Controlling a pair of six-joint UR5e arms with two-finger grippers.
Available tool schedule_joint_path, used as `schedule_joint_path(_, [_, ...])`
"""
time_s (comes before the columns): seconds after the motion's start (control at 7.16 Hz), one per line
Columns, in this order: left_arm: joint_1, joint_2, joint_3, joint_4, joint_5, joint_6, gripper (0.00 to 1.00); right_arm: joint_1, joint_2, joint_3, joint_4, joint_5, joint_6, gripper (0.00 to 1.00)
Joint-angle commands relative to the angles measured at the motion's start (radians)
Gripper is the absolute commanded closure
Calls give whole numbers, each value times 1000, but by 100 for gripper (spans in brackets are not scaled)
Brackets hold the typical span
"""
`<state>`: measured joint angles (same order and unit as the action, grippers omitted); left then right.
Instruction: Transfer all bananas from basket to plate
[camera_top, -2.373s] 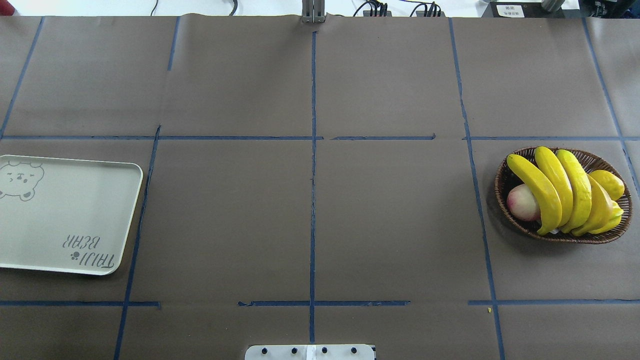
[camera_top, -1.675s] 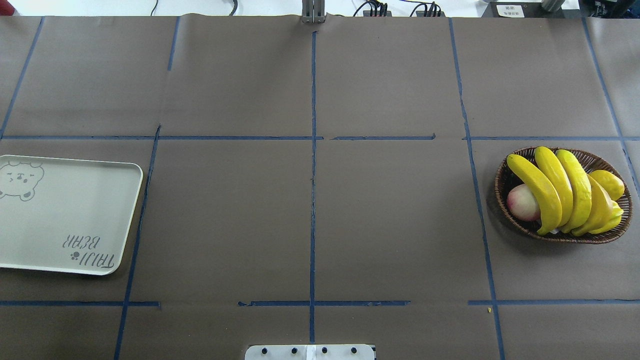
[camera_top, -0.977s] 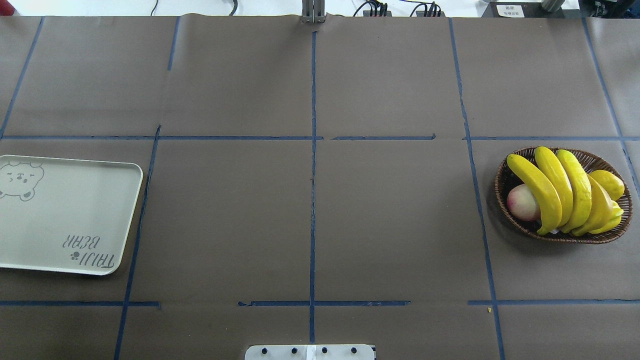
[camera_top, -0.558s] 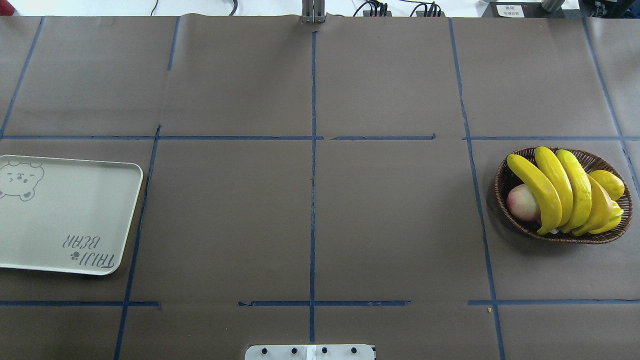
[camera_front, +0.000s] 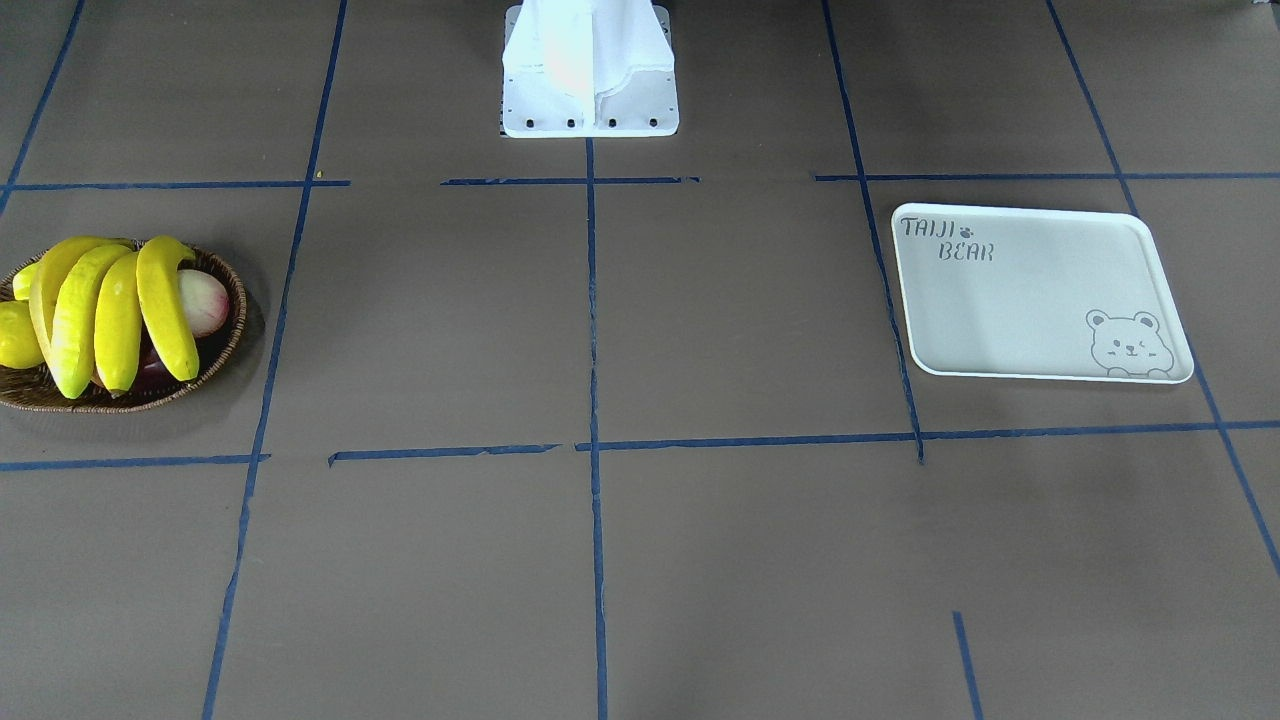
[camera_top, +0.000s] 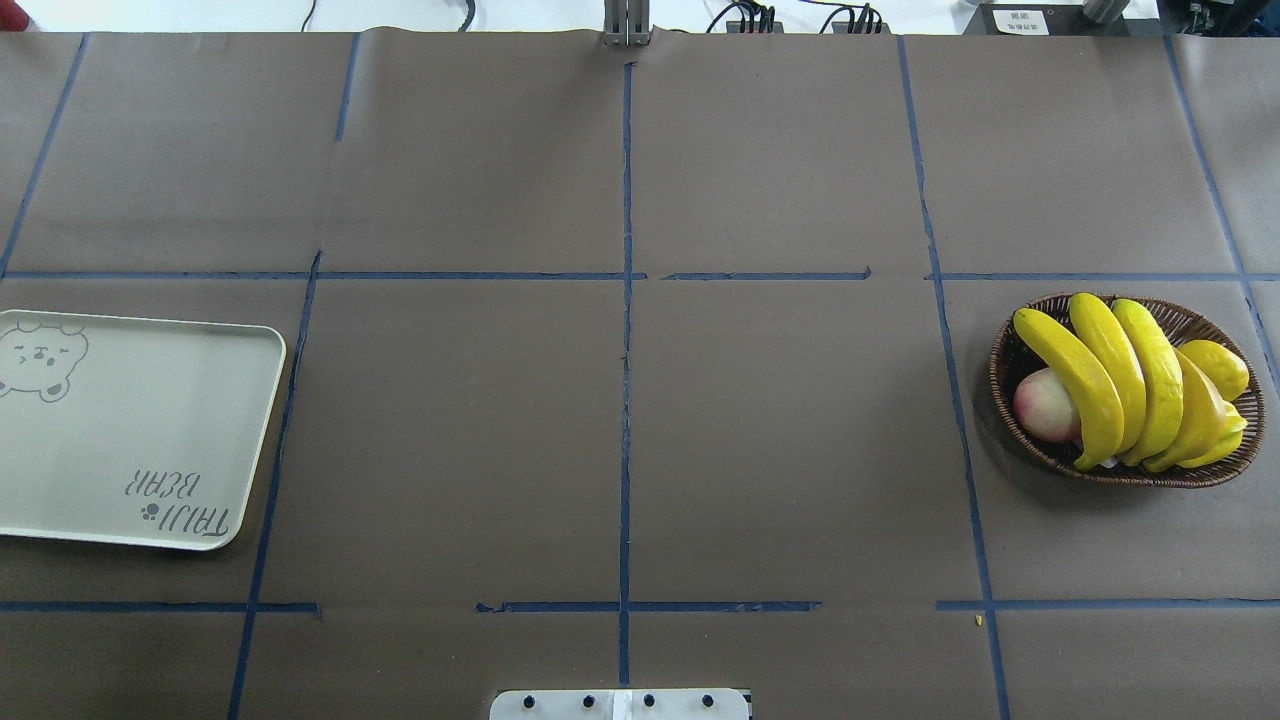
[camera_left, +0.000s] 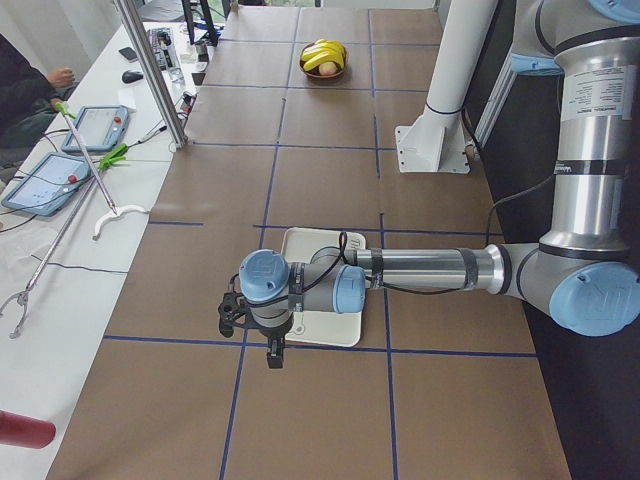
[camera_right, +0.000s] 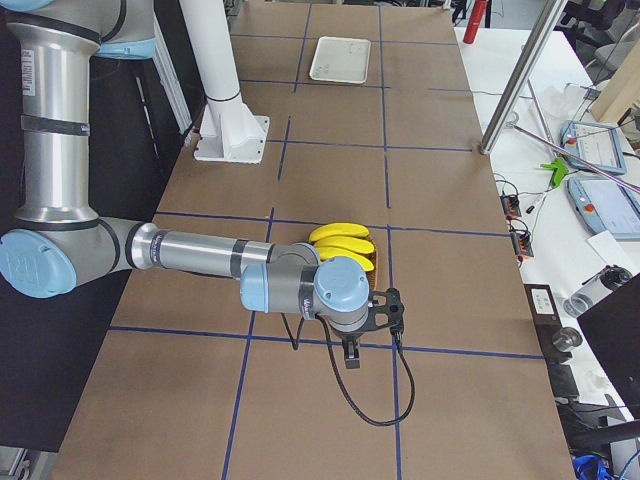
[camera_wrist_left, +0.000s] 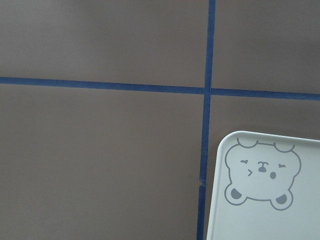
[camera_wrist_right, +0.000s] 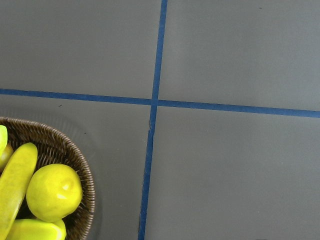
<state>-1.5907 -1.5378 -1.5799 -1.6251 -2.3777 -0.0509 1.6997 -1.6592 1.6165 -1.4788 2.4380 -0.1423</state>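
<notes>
Several yellow bananas (camera_top: 1100, 380) (camera_front: 110, 310) lie side by side across the brown wicker basket (camera_top: 1003, 425) at the table's right end. The white bear-printed plate (camera_top: 130, 430) (camera_front: 1020, 300) lies bare at the left end. My left gripper (camera_left: 250, 340) hangs just past the plate's (camera_left: 315, 245) outer end; its wrist view shows the plate's bear corner (camera_wrist_left: 270, 210). My right gripper (camera_right: 372, 335) hangs just past the basket; its wrist view catches the basket's rim (camera_wrist_right: 85, 170). I cannot tell whether either gripper is open or shut.
A pink-white apple (camera_top: 1045, 405) and stubby yellow fruits (camera_top: 1215, 368) (camera_wrist_right: 54, 192) share the basket. The robot's white base (camera_front: 590, 70) stands mid-table at my edge. A side bench with tablets, a metal post (camera_left: 150, 70) and a person's hand (camera_left: 60, 75) lies across the table.
</notes>
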Motion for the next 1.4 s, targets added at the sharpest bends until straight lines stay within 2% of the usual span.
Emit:
schedule_joint_path(0.0, [0, -7, -27, 1, -2, -4, 0, -14, 34, 25, -1, -7, -2, 0])
schedule_joint_path(0.28, [0, -11, -51, -1, -8, -3, 0, -89, 100, 28, -8, 16, 109, 0])
schedule_joint_path(0.42, [-2, -12, -49, -1, -46, -3, 0, -157, 102, 13, -2, 53, 177, 0])
schedule_joint_path(0.56, [-2, -12, -63, -2, -54, -3, 0, -176, 108, 28, 3, 73, 191, 0])
schedule_joint_path(0.7, [-2, -12, -69, -1, -54, -4, 0, -202, 111, 86, 3, 61, 205, 0])
schedule_joint_path(0.84, [0, -12, -62, -1, -52, -4, 0, -251, 113, 129, 3, 38, 340, 0])
schedule_joint_path(0.98, [-2, -12, -58, -1, -52, -23, 0, -323, 114, 205, 3, -40, 434, 0])
schedule_joint_path(1.26, [0, -12, -68, -2, -52, -63, 0, -438, 149, 328, 2, -68, 651, 0])
